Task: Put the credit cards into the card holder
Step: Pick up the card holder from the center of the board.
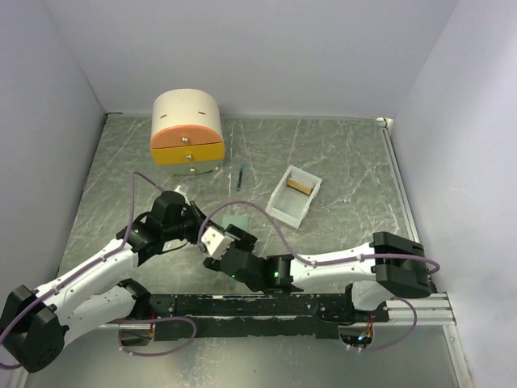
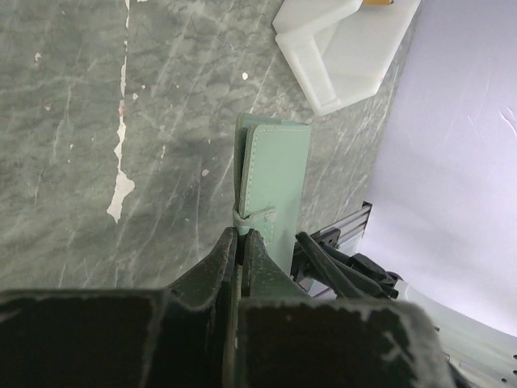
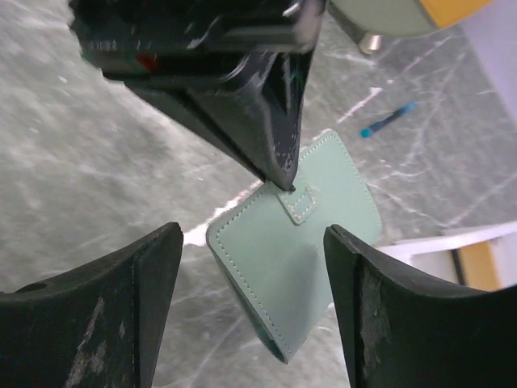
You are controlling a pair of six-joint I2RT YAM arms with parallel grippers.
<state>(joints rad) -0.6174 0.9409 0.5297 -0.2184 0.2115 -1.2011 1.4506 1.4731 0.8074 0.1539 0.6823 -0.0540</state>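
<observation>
Mid-frame, the left gripper clamps the card holder by its strap tab; the right gripper gapes wide, unladen.

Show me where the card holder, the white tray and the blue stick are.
card holder [image 3: 291,259]: right wrist view, front face.
white tray [image 1: 292,204]: top external view, bare floor.
blue stick [image 1: 241,177]: top external view, mid-length.

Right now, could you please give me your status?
Left gripper shut on card holder tab. Right gripper open, facing it. Gold card in white tray. Card holder between the grippers.
</observation>
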